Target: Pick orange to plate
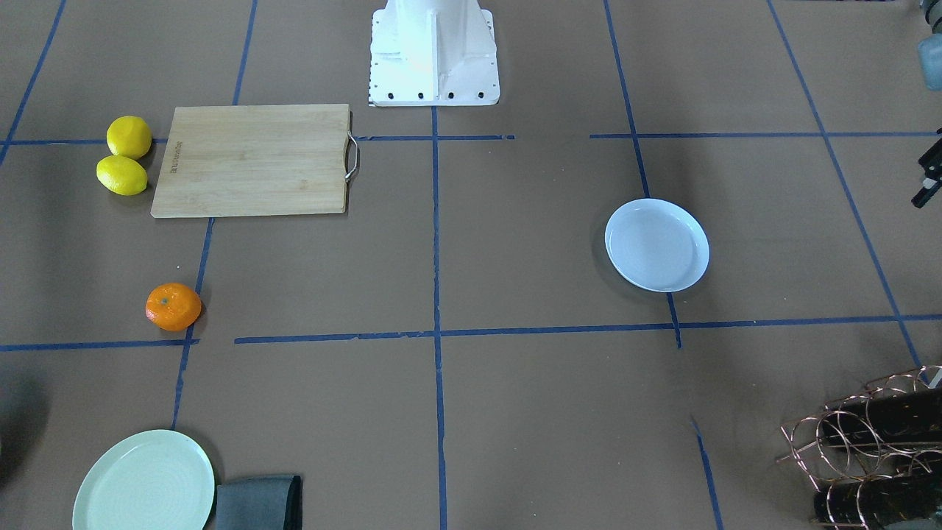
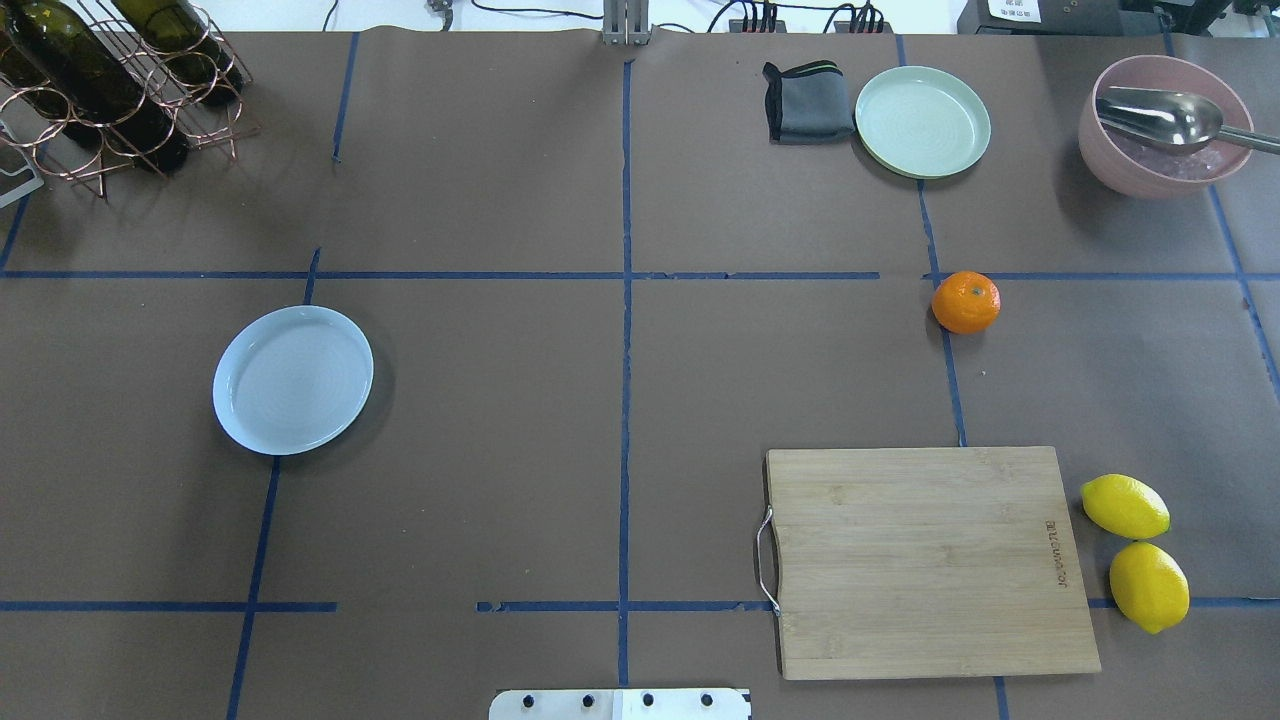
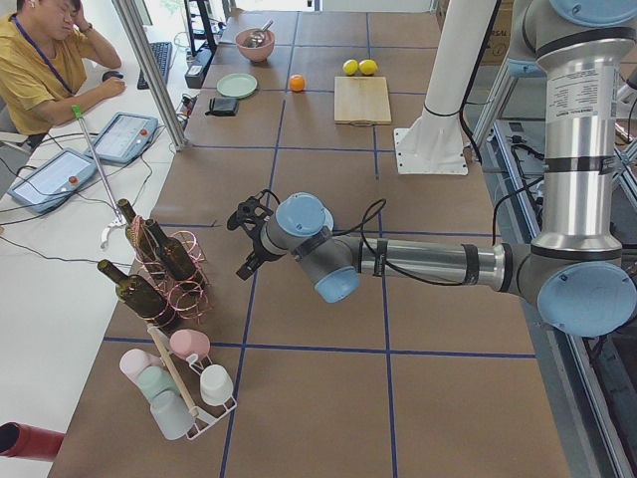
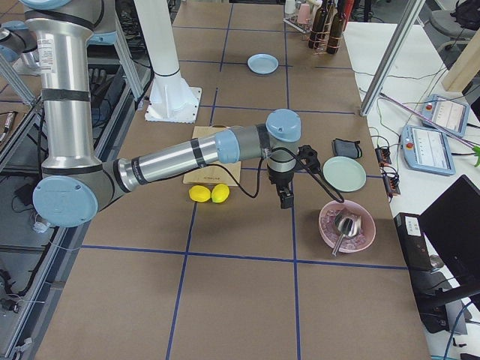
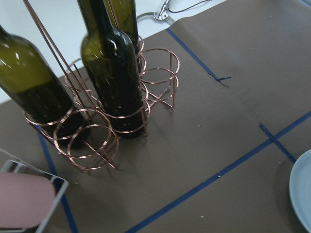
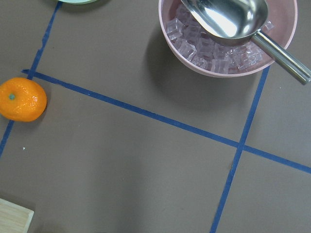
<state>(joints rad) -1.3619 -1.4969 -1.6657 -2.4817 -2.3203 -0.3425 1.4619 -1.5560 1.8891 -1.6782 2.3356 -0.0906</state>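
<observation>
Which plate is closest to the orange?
The mint-green plate, beside the grey cloth. The bluish-white plate sits far across the table from the orange.

I read this as a robotics lab, not a kitchen. Left arm (image 3: 428, 261) and right arm (image 4: 187, 157) are industrial jointed units. A white pedestal (image 1: 434, 59) with a bolt-hole base plate stands on the table (image 2: 500, 500). The tabletop is brown paper marked with a blue tape grid (image 2: 626, 400). Aluminium posts (image 3: 149, 70) stand along the side. An operator (image 3: 40, 70) sits at a side desk with teach pendants (image 3: 124, 137). Cables (image 2: 730, 15) run along the far edge.
</observation>
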